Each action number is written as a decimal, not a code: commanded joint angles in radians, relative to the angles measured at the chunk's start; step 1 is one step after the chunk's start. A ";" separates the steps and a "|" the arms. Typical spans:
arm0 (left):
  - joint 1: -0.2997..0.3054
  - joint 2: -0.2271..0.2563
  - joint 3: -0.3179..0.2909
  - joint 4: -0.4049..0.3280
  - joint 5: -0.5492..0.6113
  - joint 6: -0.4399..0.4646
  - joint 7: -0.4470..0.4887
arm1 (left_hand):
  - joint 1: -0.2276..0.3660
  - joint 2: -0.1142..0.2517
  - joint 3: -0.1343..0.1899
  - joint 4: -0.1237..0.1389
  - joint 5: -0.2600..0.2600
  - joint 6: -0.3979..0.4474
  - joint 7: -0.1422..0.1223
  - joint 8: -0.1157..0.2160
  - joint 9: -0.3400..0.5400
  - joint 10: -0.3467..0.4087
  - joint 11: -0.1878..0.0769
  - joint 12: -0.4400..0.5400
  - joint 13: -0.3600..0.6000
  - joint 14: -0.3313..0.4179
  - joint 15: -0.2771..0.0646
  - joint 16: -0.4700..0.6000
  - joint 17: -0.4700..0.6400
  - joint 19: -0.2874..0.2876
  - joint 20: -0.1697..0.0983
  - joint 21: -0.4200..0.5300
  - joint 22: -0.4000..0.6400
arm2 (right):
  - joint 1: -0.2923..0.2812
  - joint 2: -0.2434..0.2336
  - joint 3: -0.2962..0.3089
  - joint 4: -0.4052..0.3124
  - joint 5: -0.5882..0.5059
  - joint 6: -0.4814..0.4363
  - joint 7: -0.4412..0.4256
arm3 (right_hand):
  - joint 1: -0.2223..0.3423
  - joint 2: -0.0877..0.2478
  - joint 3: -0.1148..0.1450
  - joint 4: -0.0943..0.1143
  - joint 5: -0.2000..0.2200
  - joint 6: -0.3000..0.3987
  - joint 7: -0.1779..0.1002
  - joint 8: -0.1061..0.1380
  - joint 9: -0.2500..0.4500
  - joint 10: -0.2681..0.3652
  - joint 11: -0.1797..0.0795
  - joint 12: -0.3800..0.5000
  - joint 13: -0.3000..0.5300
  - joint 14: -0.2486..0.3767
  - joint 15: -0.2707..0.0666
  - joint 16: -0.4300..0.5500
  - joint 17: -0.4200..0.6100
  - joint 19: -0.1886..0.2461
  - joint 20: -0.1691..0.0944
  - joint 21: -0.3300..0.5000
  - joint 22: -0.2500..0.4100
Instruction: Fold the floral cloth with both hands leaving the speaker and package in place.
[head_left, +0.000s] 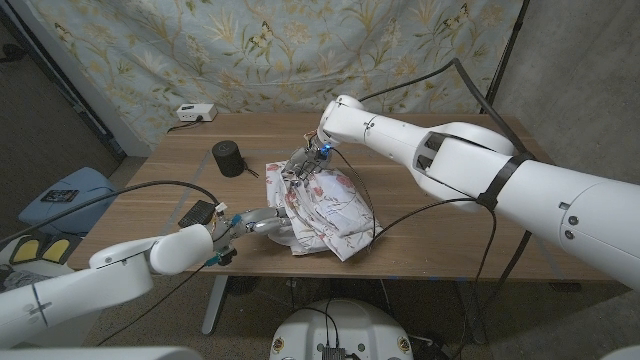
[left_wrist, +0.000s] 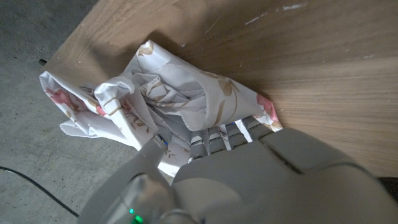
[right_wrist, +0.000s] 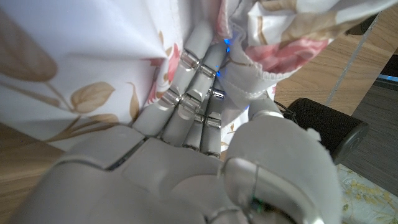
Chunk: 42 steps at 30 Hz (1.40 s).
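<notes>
Head view: both hands (left (head_left: 262, 222), right (head_left: 303, 163)) grip floral cloth (head_left: 325, 212).

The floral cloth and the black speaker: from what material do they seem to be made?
The floral cloth looks like thin woven fabric, matte white with pink flowers and tan leaves; it crumples into soft folds and shows a stitched hem in the right wrist view. The black speaker is a matte dark cylinder, possibly plastic or fabric-covered; the pictures are too coarse to tell which.
</notes>
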 joint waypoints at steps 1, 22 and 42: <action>0.044 -0.016 -0.068 -0.033 -0.078 -0.067 0.036 | 0.013 0.001 0.003 -0.008 0.001 0.013 -0.002 0.005 0.001 0.011 -0.001 0.005 0.003 0.009 -0.001 0.007 0.003 0.007 -0.005 0.002 0.002 | 0.012 0.069 0.027 0.196 -0.052 0.106 0.007 | -0.012 -0.002 0.006 -0.003 0.006 -0.018 -0.001 -0.019 -0.004 -0.017 0.005 -0.027 -0.011 -0.022 0.014 -0.004 -0.010 -0.010 0.005 -0.008 0.001; 0.331 0.001 -0.363 -0.123 -0.135 -0.081 0.055 | 0.032 0.005 0.003 -0.022 0.000 0.039 -0.002 0.009 0.000 0.039 -0.001 0.012 0.003 0.023 0.000 0.009 0.004 0.023 -0.005 0.005 0.002 | -0.041 -0.116 0.041 -0.144 -0.062 -0.089 0.002 | -0.036 -0.021 0.004 -0.012 0.006 -0.064 0.021 -0.064 -0.005 -0.068 0.039 -0.111 -0.055 -0.120 0.079 -0.002 -0.050 -0.057 0.040 -0.041 0.000; 0.405 -0.221 -0.549 -0.196 -0.024 -0.088 -0.154 | 0.051 0.007 -0.002 -0.033 -0.001 0.069 -0.006 0.011 0.001 0.063 -0.006 0.016 0.003 0.047 -0.014 0.014 0.005 0.056 -0.009 0.011 0.002 | -0.037 -0.148 0.037 -0.162 -0.034 -0.110 -0.014 | -0.041 -0.022 0.006 -0.015 0.007 -0.070 0.025 -0.078 -0.005 -0.069 0.048 -0.136 -0.069 -0.143 0.090 0.005 -0.063 -0.066 0.046 -0.051 0.000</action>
